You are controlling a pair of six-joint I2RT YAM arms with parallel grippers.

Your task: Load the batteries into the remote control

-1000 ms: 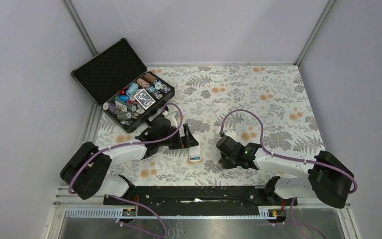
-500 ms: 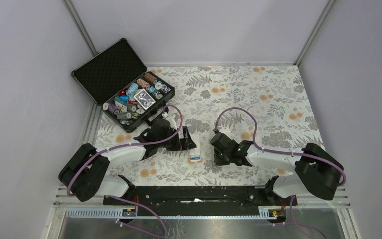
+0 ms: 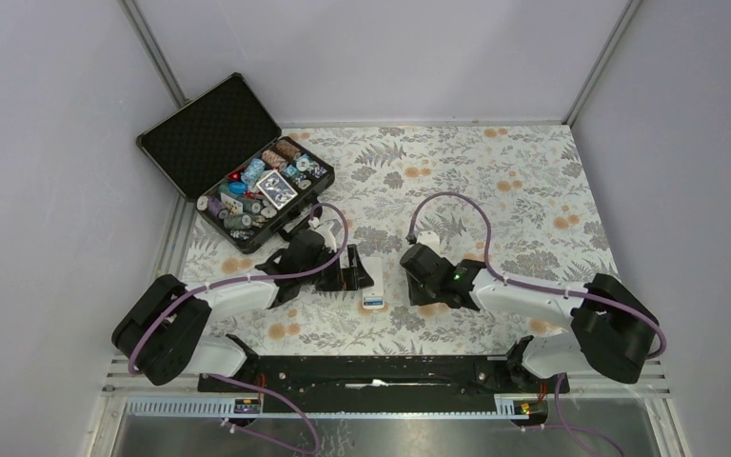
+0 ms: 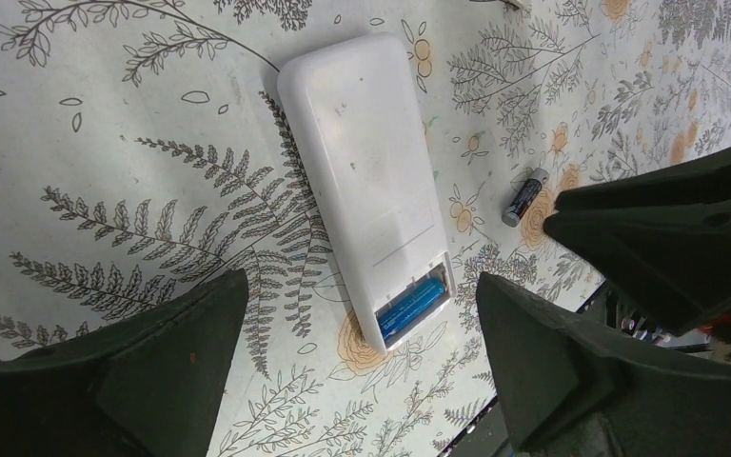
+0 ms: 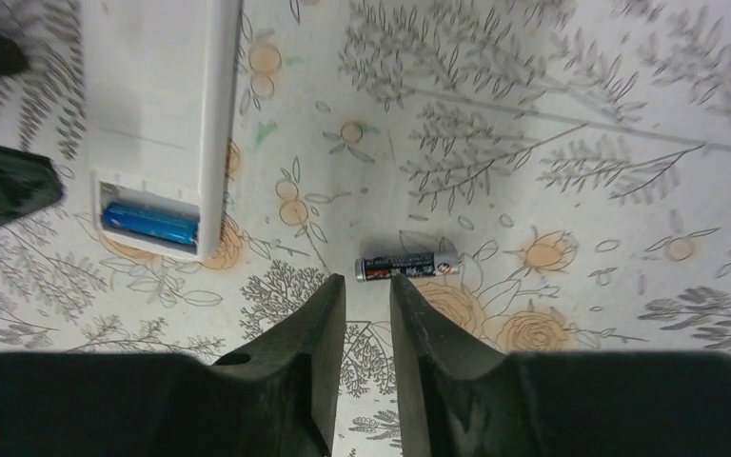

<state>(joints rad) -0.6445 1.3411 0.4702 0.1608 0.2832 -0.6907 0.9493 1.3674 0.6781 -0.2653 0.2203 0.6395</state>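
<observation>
Just left of the remote control (image 4: 366,176), which is lying back-up, we're holding the left gripper (image 4: 362,278) spread wide. The blue battery (image 4: 411,307) is sitting in its open compartment. The dark battery (image 5: 407,266) is lying loose just right of the remote control. There we're hovering the right gripper (image 5: 366,279), its fingers only narrowly parted and pinching nothing.
</observation>
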